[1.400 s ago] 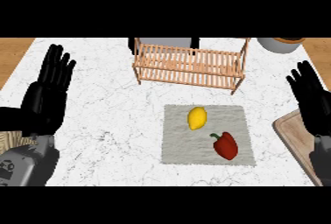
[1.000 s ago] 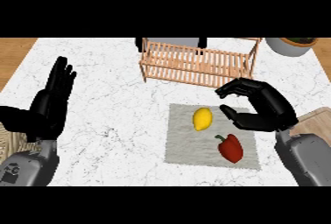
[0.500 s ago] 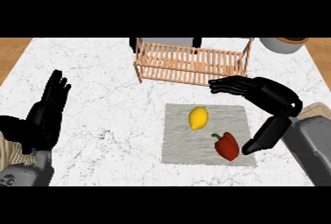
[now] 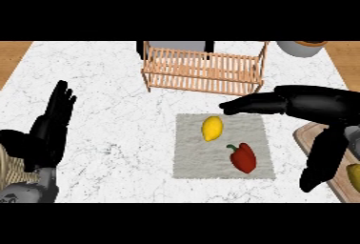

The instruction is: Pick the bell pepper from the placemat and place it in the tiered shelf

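Bell pepper (image 4: pixel 243 157) on placemat (image 4: pixel 195 162), below and left of spread right hand (image 4: pixel 318 106).

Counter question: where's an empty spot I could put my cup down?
The biggest bare patch of counter lies between the left hand and the placemat. More is at the back left, beside the tiered shelf. The right is crowded: the right hand hangs by the placemat's back edge and over a wooden board; a lemon and bell pepper sit on the mat.
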Controlling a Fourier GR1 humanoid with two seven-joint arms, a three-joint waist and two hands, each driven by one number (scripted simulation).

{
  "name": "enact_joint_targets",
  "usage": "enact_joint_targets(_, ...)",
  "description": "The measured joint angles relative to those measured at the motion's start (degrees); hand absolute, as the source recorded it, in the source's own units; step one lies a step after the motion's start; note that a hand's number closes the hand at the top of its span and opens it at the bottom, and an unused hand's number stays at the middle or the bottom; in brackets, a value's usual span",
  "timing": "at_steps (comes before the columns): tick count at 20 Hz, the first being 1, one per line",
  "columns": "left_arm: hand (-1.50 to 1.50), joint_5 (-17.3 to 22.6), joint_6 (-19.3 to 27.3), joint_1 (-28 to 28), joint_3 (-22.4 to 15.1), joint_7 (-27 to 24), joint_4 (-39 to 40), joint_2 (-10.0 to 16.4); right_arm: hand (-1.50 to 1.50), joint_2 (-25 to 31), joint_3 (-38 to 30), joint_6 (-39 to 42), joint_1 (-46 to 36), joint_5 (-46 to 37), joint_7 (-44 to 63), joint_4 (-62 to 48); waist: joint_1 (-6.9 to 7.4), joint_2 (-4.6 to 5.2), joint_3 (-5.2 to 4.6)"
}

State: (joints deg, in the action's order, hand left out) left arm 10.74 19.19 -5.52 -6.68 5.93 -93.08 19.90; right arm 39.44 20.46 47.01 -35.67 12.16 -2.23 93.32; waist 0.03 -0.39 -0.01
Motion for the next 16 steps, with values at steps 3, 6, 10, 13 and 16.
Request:
enact_joint_targets(3, 0.00, 0.0, 0.0, -0.3, 0.1, 0.7, -0.4, 0.0, -1.50, 1.5, 2.1, -1.3, -0.6, -7.8, 1.7, 6.3, -0.33, -0.07, 0.01)
enact_joint_targets(6, 0.00, -0.4, 0.1, 0.4, 0.0, 0.6, -0.9, -0.2, -1.50, 1.8, 5.1, -2.9, 0.4, -15.0, 4.7, 11.2, -0.29, 0.00, 0.00)
enact_joint_targets(10, 0.00, -0.7, -0.5, 0.7, 0.8, 0.0, -1.1, -0.5, -1.50, 0.5, 8.2, -5.0, 4.4, -23.4, 7.7, 15.6, -0.19, 0.17, 0.01)
enact_joint_targets(13, 0.00, -1.1, -0.7, 1.1, 0.7, -0.1, -1.3, -1.3, -1.50, -0.9, 10.9, -6.5, 6.1, -30.3, 9.5, 17.4, -0.04, 0.26, 0.01)
enact_joint_targets(16, 0.00, -1.7, -0.8, 0.7, 0.9, 0.7, -1.8, -1.3, -1.50, -2.0, 14.6, -8.6, 7.8, -37.9, 11.1, 18.4, 0.04, 0.29, 0.02)
